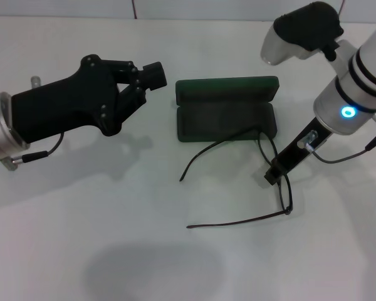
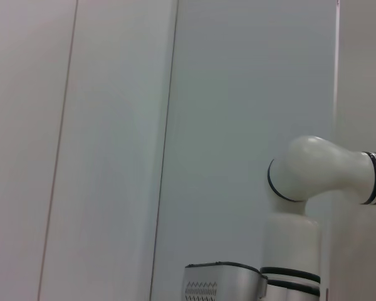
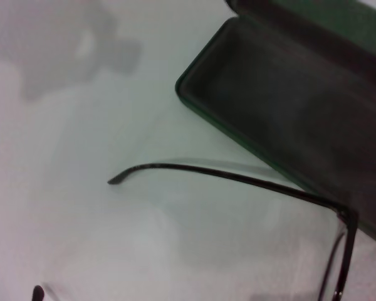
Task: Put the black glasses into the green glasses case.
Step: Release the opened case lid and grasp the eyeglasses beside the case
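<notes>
1. We see the green glasses case (image 1: 225,116) lying open on the white table (image 1: 113,251), near the far middle of the work area. Its lid stands up at the back and the dark lined tray faces up with nothing inside it.
2. The black glasses (image 1: 282,188) are on the table just in front of the case, towards the robot's right. The temples are unfolded. One temple arm curves along the front edge of the case, and its tip rests on the table near the case's front left corner. The other arm stretches across the table nearer to the robot.
3. The right gripper (image 1: 274,174) is low at the front frame of the glasses, beside the right front corner of the case. It seems to touch the frame, but we cannot tell if its fingers are closed on it.
4. In the right wrist view, the case (image 3: 288,106) and one temple of the glasses (image 3: 238,177) are close together; the temple passes just beside the case rim.
5. The left gripper (image 1: 151,75) hangs above the table to the left of the case, well apart from the glasses. Its fingers are drawn together and hold nothing.
</notes>
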